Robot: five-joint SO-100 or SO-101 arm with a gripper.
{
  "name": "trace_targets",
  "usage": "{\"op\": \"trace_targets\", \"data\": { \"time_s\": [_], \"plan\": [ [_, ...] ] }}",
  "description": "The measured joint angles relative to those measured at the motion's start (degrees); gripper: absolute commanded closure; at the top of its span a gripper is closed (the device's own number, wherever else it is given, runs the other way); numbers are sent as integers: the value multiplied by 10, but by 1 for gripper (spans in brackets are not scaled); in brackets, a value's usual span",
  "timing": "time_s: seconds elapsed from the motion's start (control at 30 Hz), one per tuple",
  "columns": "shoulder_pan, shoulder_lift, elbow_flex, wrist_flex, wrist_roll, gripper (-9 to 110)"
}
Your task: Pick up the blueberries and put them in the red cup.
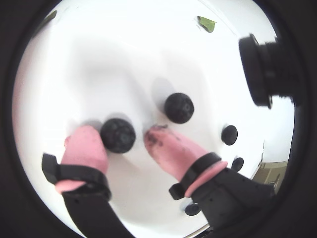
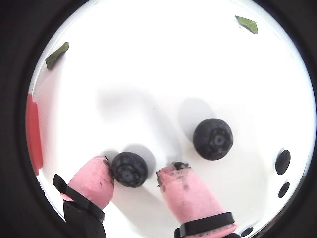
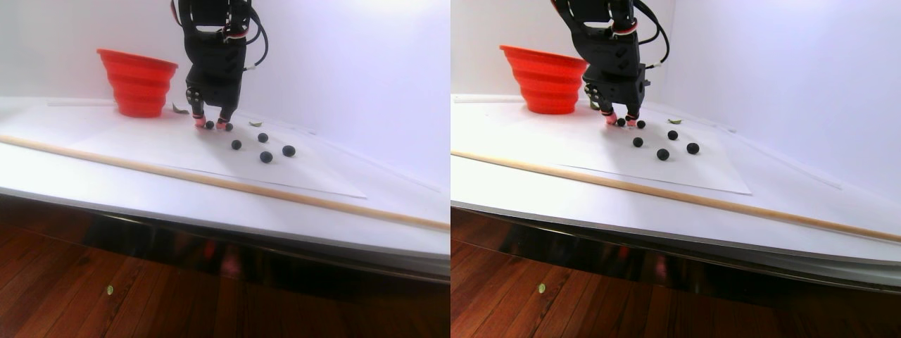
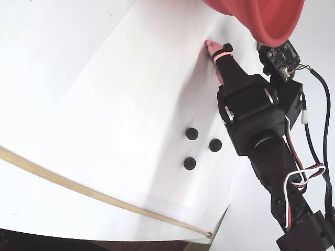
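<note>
While I watch from my desk, the scene reads so:
Table (image 3: 105,172): white, sheet of paper on it.
Red cup (image 3: 138,81): at ten o'clock of the gripper in the stereo pair, close beside it.
Gripper (image 2: 134,174): pink tips parted, down on the paper, straddling one berry without clamping it.
Blueberries (image 2: 130,169): one between the tips, touching the left tip; a second (image 2: 213,139) at two o'clock; more (image 4: 191,134) farther off.

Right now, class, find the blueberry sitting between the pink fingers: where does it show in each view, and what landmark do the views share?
A wrist view: blueberry, lower centre-left, touching the left pink finger.
Another wrist view, lower left of centre, between the pink tips.
Stereo pair view: in its left half, below the black arm.
Fixed view: not visible; the arm hides it.
Shared landmark: the pink fingers.
</note>
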Motion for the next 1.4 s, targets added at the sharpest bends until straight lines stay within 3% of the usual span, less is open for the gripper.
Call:
{"op": "trace_targets", "data": {
  "time_s": [1.4],
  "plan": [
    [-4, -12, 0, -25, -25, 91]
  ]
}}
